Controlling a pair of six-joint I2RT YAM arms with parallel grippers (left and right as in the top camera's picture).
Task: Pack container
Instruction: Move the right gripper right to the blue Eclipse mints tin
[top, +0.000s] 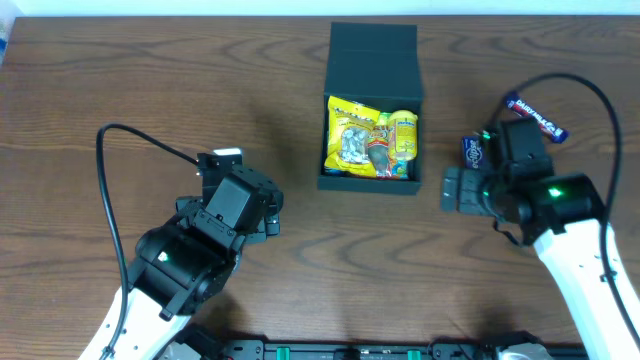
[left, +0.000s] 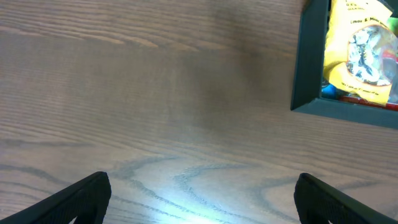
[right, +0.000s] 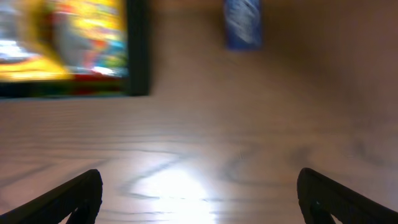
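Card build should make the container (top: 372, 55) light and rigid, I judge; I'd take its far lid flap by the edge. Both pairs of jaws gape wide, empty.

The overhead camera looks straight down from well above the brown wood-grain bench (top: 120, 80), taking in the whole matte dark teal-black rectangular card container (top: 372, 55). Both wrist cameras ride low, near the bench, facing the container: past the left arm's black fingers (left: 81, 199) its corner shows upper right; past the right arm's black fingers (right: 68, 200), upper left, blurred. All three share it.
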